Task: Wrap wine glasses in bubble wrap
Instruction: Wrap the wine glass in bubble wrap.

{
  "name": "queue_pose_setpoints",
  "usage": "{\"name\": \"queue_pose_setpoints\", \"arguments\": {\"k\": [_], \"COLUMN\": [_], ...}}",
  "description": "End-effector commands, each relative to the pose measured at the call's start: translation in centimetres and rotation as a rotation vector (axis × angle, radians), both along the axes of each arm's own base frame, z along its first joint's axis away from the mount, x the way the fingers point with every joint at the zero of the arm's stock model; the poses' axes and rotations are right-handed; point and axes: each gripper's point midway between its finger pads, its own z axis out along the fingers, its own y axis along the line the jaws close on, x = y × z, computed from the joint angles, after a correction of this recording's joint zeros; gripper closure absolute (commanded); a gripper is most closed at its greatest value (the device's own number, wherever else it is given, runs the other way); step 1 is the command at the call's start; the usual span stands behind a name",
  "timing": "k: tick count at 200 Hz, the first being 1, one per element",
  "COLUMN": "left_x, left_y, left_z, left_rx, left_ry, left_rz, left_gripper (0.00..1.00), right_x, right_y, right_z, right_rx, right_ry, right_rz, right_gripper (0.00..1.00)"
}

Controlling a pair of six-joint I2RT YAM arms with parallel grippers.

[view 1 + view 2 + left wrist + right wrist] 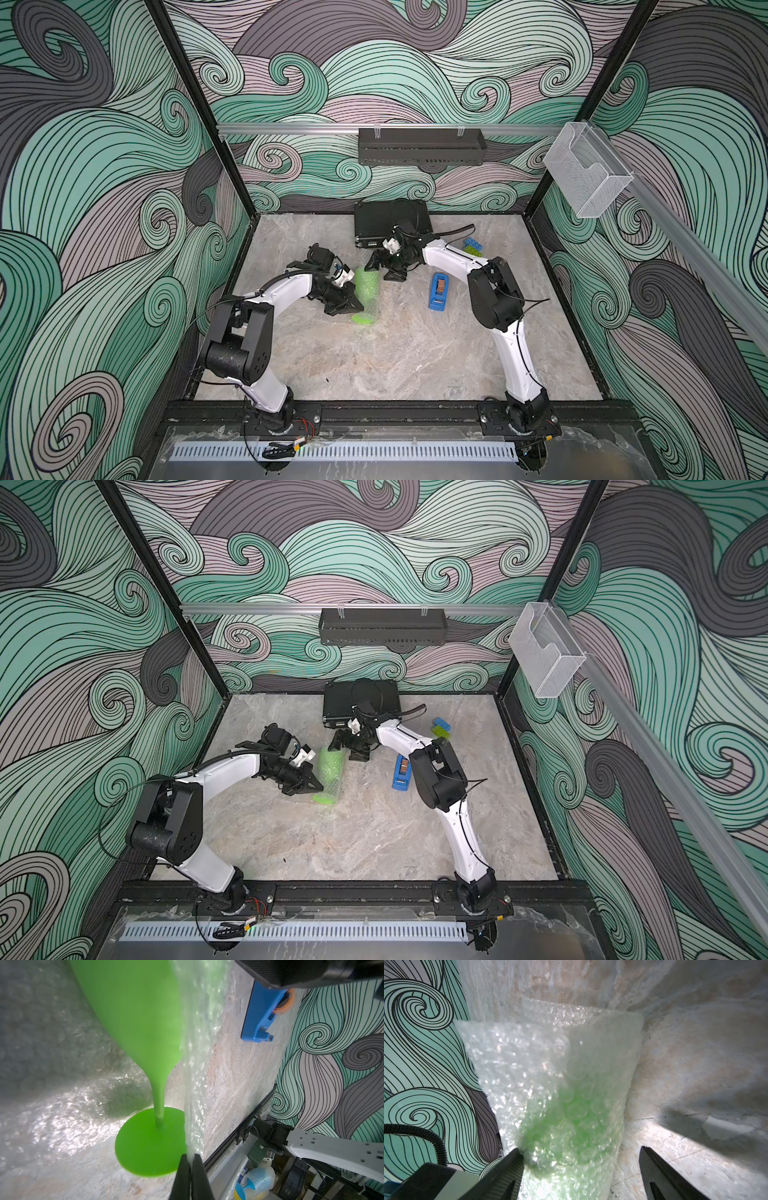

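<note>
Nearest: left tool [190,1157] pinches bubble wrap [197,1043] edge beside goblet [135,1012] foot. Goblet lies on side near surface [374,365] centre, foot toward near edge, wrap over bowl. Farther: right tool [579,1151] spread wide at bowl end, one finger [510,1163] touching wrap.

Marble tabletop [374,353]: goblet [362,319] lying in bubble wrap [368,291] (mid-table), blue tape dispenser [438,293], two toy bricks [473,246], black box [374,220] at back.
</note>
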Motion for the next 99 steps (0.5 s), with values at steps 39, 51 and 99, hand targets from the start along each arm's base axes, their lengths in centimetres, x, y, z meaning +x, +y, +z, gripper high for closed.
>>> {"name": "queue_pose_setpoints", "arguments": {"k": [39, 51, 99], "left_x": [-0.9, -1.0, -0.4], "left_y": [1.0, 1.1, 1.6], "left_z": [-1.7, -2.0, -0.8], "left_rx": [0.080, 0.084, 0.107], "left_ry": [0.043, 0.053, 0.003], "left_rz": [-0.028, -0.029, -0.025], "left_gripper": [1.00, 1.00, 0.62], "right_x": [0.0, -0.1, -0.3], "right_y": [-2.0, -2.0, -1.9], "right_z": [-1.5, -1.6, -1.8], "right_rx": [-0.080, -0.081, -0.082], "right_ry": [0.037, 0.041, 0.050], "right_rz": [-0.033, -0.032, -0.031], "right_gripper": [0.14, 0.14, 0.15]}}
